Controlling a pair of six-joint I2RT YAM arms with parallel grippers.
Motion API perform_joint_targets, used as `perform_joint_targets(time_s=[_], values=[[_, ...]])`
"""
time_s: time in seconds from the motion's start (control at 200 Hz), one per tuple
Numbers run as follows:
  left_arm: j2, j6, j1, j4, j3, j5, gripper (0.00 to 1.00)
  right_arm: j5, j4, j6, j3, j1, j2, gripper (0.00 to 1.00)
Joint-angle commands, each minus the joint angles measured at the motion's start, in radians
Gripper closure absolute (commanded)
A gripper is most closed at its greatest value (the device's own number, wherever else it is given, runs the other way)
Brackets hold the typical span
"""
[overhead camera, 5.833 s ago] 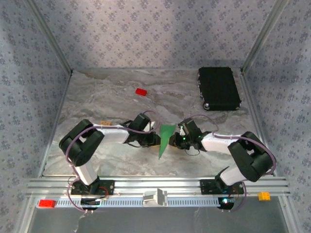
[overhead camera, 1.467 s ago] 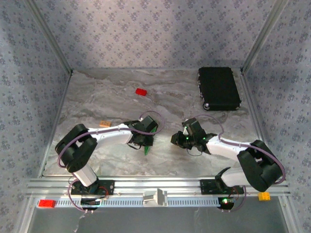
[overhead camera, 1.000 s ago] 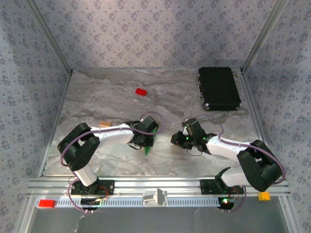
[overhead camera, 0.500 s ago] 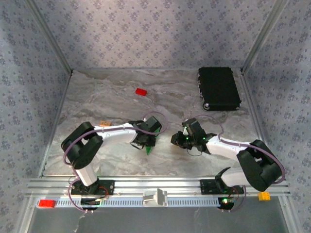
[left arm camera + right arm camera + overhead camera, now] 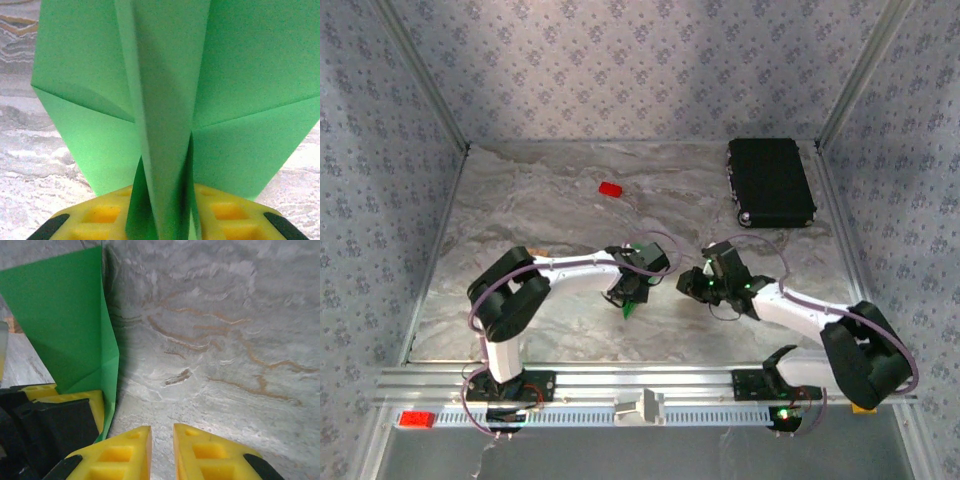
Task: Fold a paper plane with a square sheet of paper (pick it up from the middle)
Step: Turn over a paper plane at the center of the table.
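Standing mid-table: paper plane [image 5: 165, 125], folded with centre ridge and wings, nearly done, its ridge sitting between the left gripper [image 5: 162, 220] jaws; right gripper [image 5: 162, 452] nearly closed, empty.

I can't make out any lettering, numerals, brand marks or signs from here: the black rectangular case [image 5: 771, 182] has no legible label, and the green paper [image 5: 165, 100] is plain on every face I see.
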Motion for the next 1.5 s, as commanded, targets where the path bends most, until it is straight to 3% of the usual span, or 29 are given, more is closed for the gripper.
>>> perform_joint_targets(time_s=[0.0,0.34,0.785,1.494], values=[[0.052,-0.022,-0.006,-0.059,-0.006,-0.002,0.70,0.030,-0.043,0.017,-0.026,-0.017,-0.035,0.80],[0.049,-0.067,-0.004,-0.035,0.004,0.030,0.62,0.023,-0.046,0.019,-0.036,-0.026,-0.055,0.79],[0.040,-0.159,-0.004,-0.054,0.025,0.024,0.61,0.013,-0.046,0.014,-0.029,-0.031,-0.048,0.79],[-0.069,-0.156,-0.010,-0.127,0.074,-0.007,0.60,0.017,-0.091,-0.007,-0.008,-0.049,-0.069,0.79]])
